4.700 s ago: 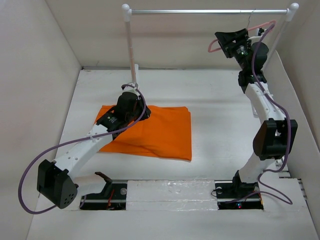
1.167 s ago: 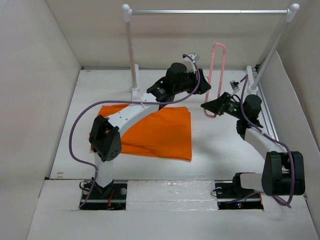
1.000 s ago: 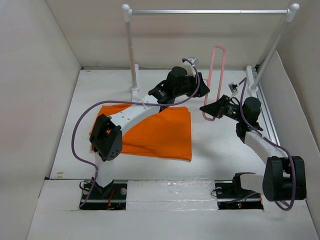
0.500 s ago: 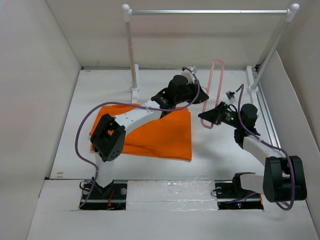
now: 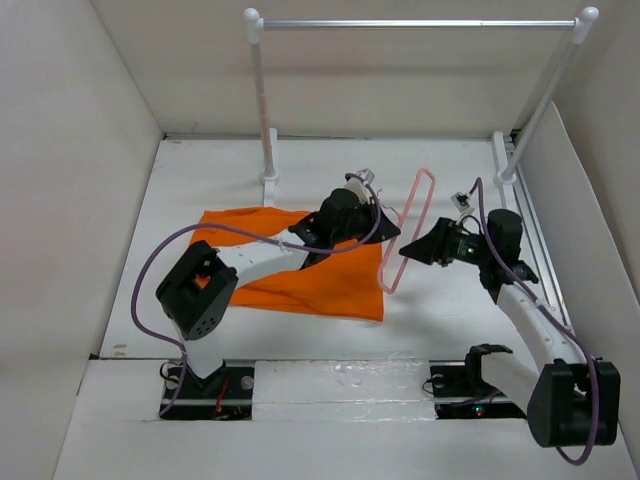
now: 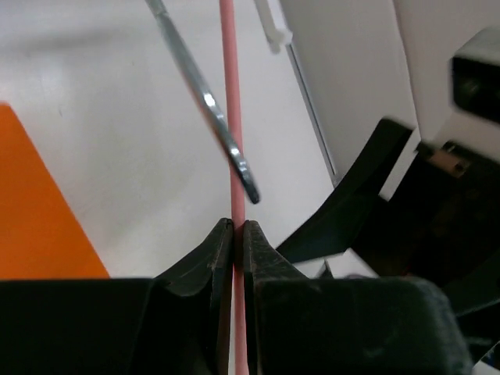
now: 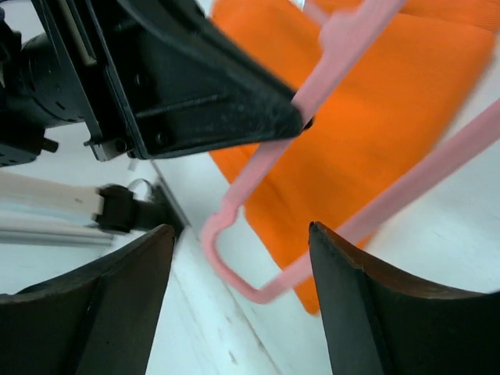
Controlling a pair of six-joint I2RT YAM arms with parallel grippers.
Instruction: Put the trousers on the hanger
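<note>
The orange trousers (image 5: pixel 335 285) lie flat on the white table, left of centre. The pale-pink hanger (image 5: pixel 412 225) leans just past their right edge, its lower end near the table. My left gripper (image 5: pixel 388 232) is shut on one thin pink bar of the hanger (image 6: pixel 229 94), with the wire hook (image 6: pixel 205 105) crossing in front. A corner of the trousers (image 6: pixel 39 219) shows at the left. My right gripper (image 5: pixel 410 251) is open beside the hanger's lower corner. The hanger (image 7: pixel 264 156) passes between its spread fingers (image 7: pixel 241 228) without touching, above the trousers (image 7: pixel 375 125).
A metal rail (image 5: pixel 415 23) on two white posts (image 5: pixel 262 100) spans the back of the table. White walls (image 5: pixel 70 200) close in the left, right and back sides. The arm bases (image 5: pixel 205 385) sit at the near edge.
My left gripper has shut on the hanger and my right gripper has opened and let it go. The hanger has come down and nearer, tilting beside the trousers' right edge.
</note>
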